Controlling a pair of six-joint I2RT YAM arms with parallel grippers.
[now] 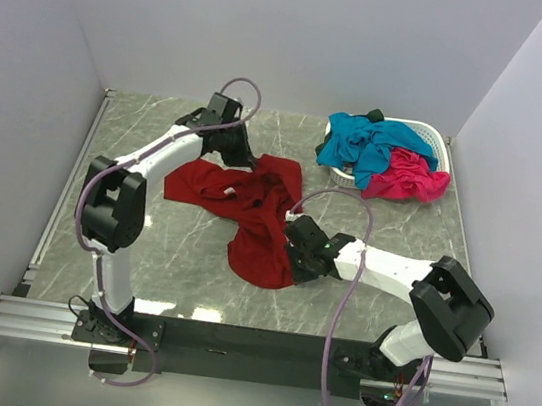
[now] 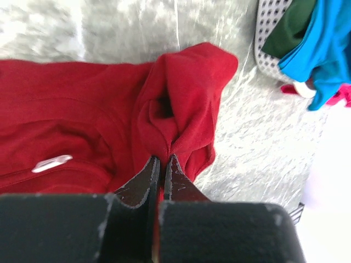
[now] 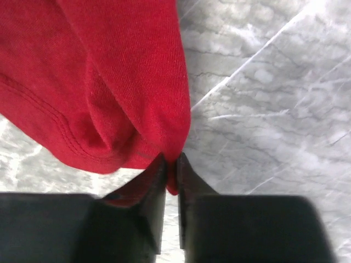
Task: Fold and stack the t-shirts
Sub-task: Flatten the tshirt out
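Observation:
The dark red t-shirt (image 1: 250,205) lies crumpled in the middle of the table. My left gripper (image 1: 235,154) is shut on its far edge, and the left wrist view shows the cloth (image 2: 181,104) bunched at the closed gripper (image 2: 162,159). My right gripper (image 1: 294,257) is shut on the shirt's near right edge, and the right wrist view shows red fabric (image 3: 109,82) pinched in the gripper (image 3: 171,160). The teal-blue t-shirt (image 1: 365,144) and the hot pink t-shirt (image 1: 407,180) lie heaped in and over the white basket (image 1: 439,146).
The white latticed basket stands at the far right corner, also showing in the left wrist view (image 2: 269,38). White walls close the table in on the left, back and right. A dark cloth (image 2: 288,27) lies in the basket under the teal shirt.

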